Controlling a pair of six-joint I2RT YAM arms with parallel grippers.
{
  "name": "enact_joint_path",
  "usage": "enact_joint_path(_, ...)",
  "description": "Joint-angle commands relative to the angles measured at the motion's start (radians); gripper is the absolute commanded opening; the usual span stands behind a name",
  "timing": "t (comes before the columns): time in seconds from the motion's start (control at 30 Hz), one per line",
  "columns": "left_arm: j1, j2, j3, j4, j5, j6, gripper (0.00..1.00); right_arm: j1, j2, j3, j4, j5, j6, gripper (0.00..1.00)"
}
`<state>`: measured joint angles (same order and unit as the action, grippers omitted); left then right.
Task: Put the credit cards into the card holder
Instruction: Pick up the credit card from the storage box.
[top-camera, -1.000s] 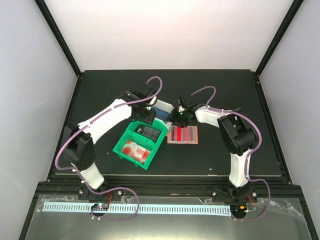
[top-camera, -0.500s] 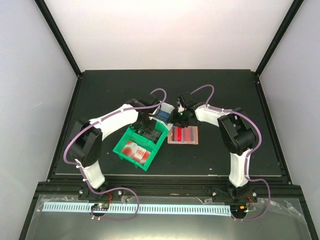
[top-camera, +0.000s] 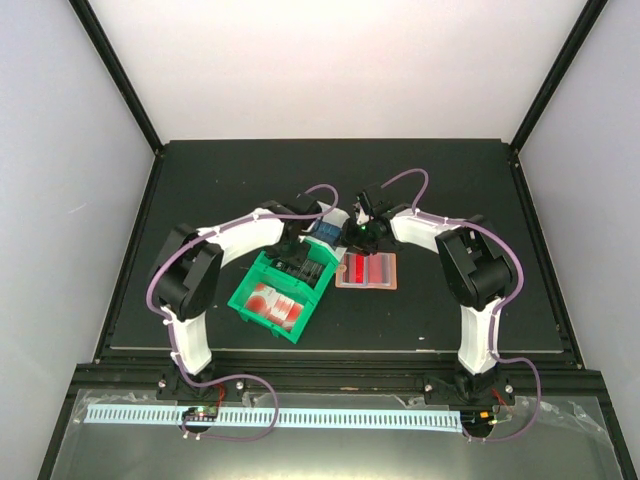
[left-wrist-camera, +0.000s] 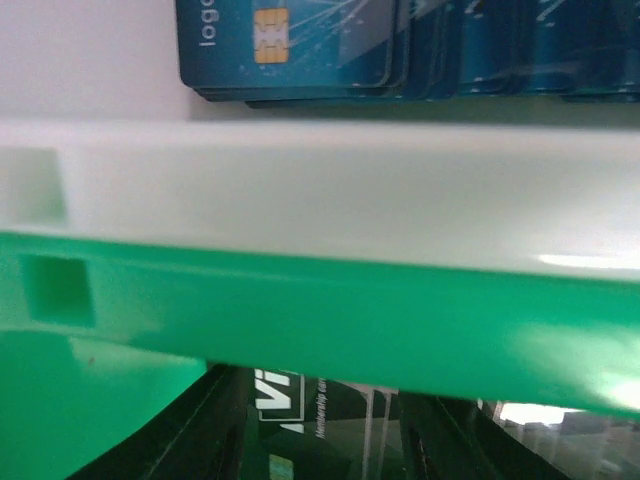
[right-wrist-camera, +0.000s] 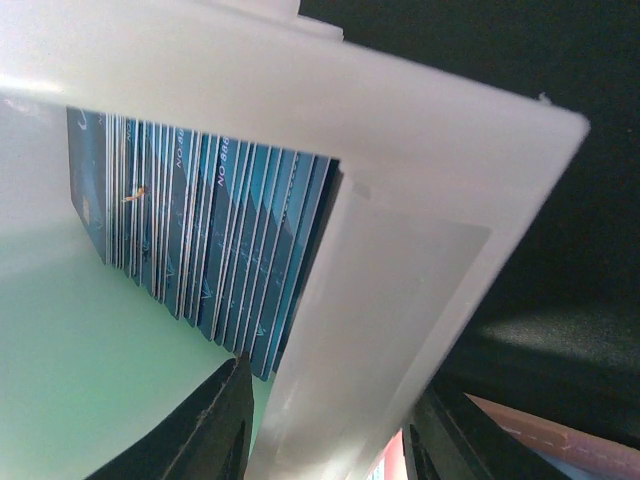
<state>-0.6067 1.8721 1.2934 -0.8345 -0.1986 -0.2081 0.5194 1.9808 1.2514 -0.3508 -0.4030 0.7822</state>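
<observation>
In the green bin (left-wrist-camera: 300, 310), the left fingers (left-wrist-camera: 215, 428) stand partly apart astride a dark credit card (left-wrist-camera: 300, 405); I cannot tell whether they grip it. Just beside the bin, the card holder (top-camera: 366, 270) lies open on the table (top-camera: 450, 190). Farther back, the right fingers (right-wrist-camera: 215, 420) clamp a wall of the white bin (right-wrist-camera: 400, 250), with blue credit cards (right-wrist-camera: 200, 230) stacked inside.

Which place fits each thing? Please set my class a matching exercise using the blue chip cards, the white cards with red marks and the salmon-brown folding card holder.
Things
1. stack of blue plastic chip cards
2. white plastic cards with red marks
3. salmon-brown folding card holder

Places
a. lying open on the black table, right of the green plastic bin
b. inside the white plastic bin
c. in the near end of the green plastic bin

Pairs: 1-b, 2-c, 3-a
</observation>
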Motion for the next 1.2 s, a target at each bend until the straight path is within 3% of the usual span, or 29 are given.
enact_joint_path(0.0,0.025,0.005,-0.018,0.054,-0.014,0.054,0.43,-0.005,0.033,0.002,-0.077,0.055,-0.050,0.41)
enact_joint_path(0.5,0.084,-0.021,-0.105,0.133,0.015,0.107,0.49,-0.005,0.026,0.010,-0.080,0.059,-0.047,0.41)
enact_joint_path(0.83,0.094,-0.027,-0.120,0.150,-0.083,0.138,0.36,-0.005,0.029,0.011,-0.091,0.076,-0.052,0.41)
enact_joint_path(1.17,0.124,-0.076,-0.077,0.109,-0.115,0.165,0.33,-0.006,0.027,0.014,-0.098,0.090,-0.048,0.41)
